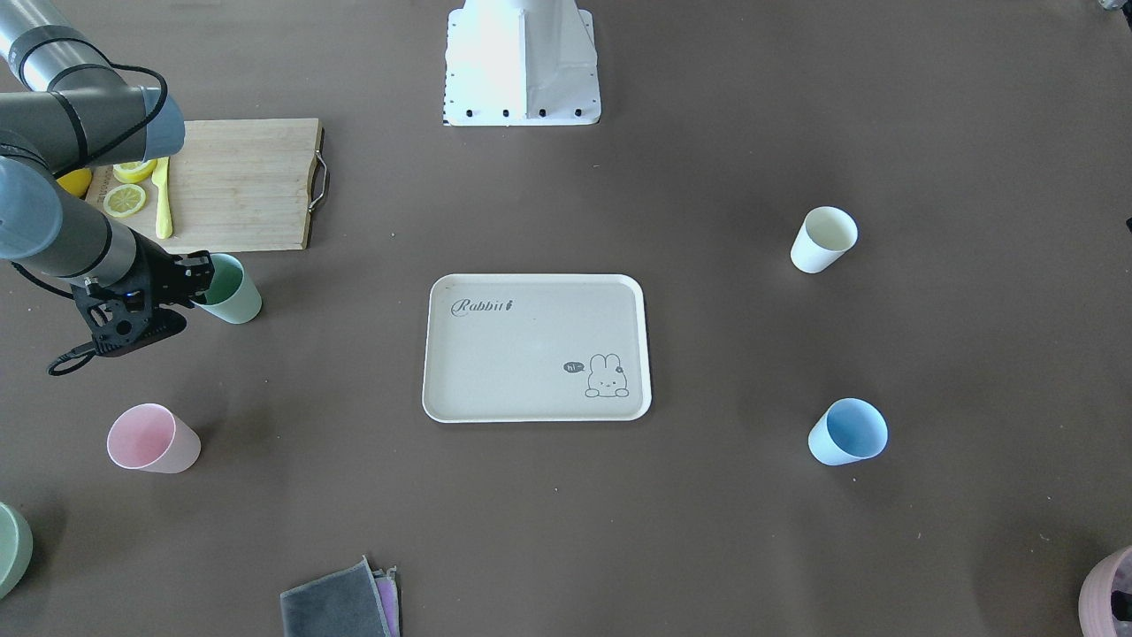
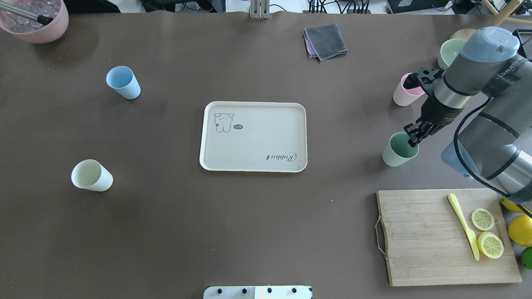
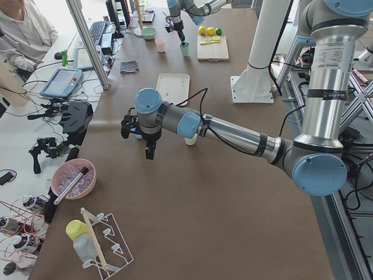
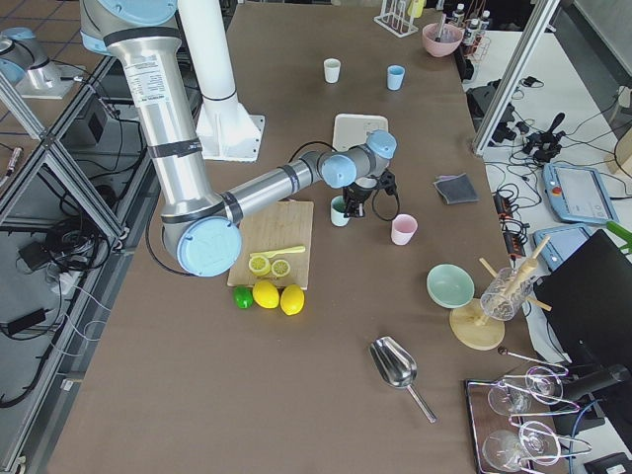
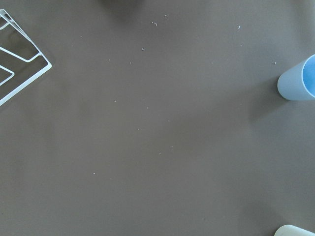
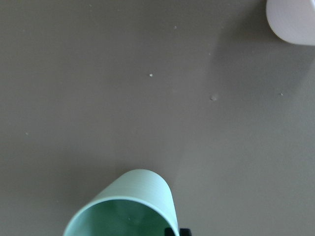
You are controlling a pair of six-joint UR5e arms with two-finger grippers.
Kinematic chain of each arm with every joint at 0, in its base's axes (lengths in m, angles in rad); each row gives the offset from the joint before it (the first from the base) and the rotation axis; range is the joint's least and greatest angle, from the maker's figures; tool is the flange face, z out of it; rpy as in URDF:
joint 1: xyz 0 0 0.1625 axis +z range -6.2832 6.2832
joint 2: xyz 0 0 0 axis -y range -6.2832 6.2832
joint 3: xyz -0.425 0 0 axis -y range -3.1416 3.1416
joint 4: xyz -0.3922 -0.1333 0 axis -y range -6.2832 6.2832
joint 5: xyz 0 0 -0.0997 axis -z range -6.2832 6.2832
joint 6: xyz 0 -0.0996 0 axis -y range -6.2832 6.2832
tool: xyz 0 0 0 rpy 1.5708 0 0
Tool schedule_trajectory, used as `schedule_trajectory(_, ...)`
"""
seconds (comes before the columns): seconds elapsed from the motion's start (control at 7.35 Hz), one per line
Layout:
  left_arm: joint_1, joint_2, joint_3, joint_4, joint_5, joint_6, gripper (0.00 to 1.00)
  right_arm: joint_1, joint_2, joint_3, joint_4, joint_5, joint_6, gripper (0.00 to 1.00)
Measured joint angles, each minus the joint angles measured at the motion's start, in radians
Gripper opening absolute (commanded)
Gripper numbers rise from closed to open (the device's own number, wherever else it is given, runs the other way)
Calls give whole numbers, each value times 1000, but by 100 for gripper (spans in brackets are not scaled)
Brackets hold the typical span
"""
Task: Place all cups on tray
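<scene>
The beige "Rabbit" tray (image 2: 253,149) lies at the table's middle with nothing on it. The mint green cup (image 2: 397,151) stands to its right, and my right gripper (image 2: 412,139) is shut on its rim, one finger inside; the cup also shows in the right wrist view (image 6: 128,206). The pale pink cup (image 2: 405,93) stands just beyond it. The light blue cup (image 2: 123,82) and cream cup (image 2: 91,175) stand on the left side. My left gripper (image 3: 149,153) hovers near them, seen only from the side, so I cannot tell if it is open.
A wooden cutting board (image 2: 419,241) with lemon slices and a yellow knife lies near right. A sage-green bowl (image 2: 451,52), a mauve-pink bowl (image 2: 37,23) and a grey cloth (image 2: 326,39) sit along the far edge. A wire rack (image 5: 19,64) is near the left arm.
</scene>
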Motion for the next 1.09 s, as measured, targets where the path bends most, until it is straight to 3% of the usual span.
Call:
schedule_trajectory(0.41, 251, 28, -95, -90, 134, -257, 97, -19, 170, 10, 1, 3, 271, 0)
schedule_trajectory(0.82, 445, 59, -104, -165, 255, -363, 96, -70, 304, -47, 1, -8, 383, 0)
schedule_trajectory(1.09, 509, 83, -92, -226, 285, -397, 96, -96, 378, -105, 2, -22, 422, 0)
